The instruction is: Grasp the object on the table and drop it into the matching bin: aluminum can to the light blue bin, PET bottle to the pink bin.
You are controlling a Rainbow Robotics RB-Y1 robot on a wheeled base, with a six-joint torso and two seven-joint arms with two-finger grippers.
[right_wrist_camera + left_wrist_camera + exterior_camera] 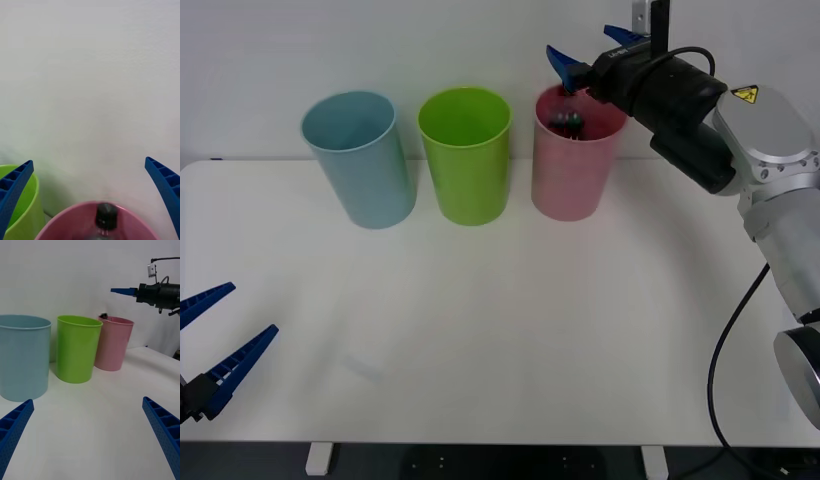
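Front view: right end effector [592,50] poised just above the rim of the pink bin [572,175], blue fingers spread apart and holding nothing. PET bottle [568,123] seen inside that bin's mouth, dark cap and body just under the rim, directly beneath the spread fingers. Light blue bin [362,160] at the far end of the row, green bin [467,157] between the two, all three standing upright on the white desk [500,330]. Left end effector [215,340] low at the near left edge of the desk, fingers apart, empty, well away from the bins.

Right wrist view: fingers [13,187] wide apart at both corners, nothing between them. Pink rim below, bottle's dark cap [106,216] poking up at its centre, neck upward, long axis apparently near upright. Green bin just beside.

Left wrist view: bins in a row across the desk, bottle cap [104,316] barely peeking over the pink bin's rim; right end effector [125,291] above and to one side of it. Own fingers [161,431] parted, gripping nothing.

Judged from this: drop into the matching bin apparently done or just finishing; bottle straight below the right arm, nothing left to reach for, only a clear retreat upward and away from the rim without clipping it.
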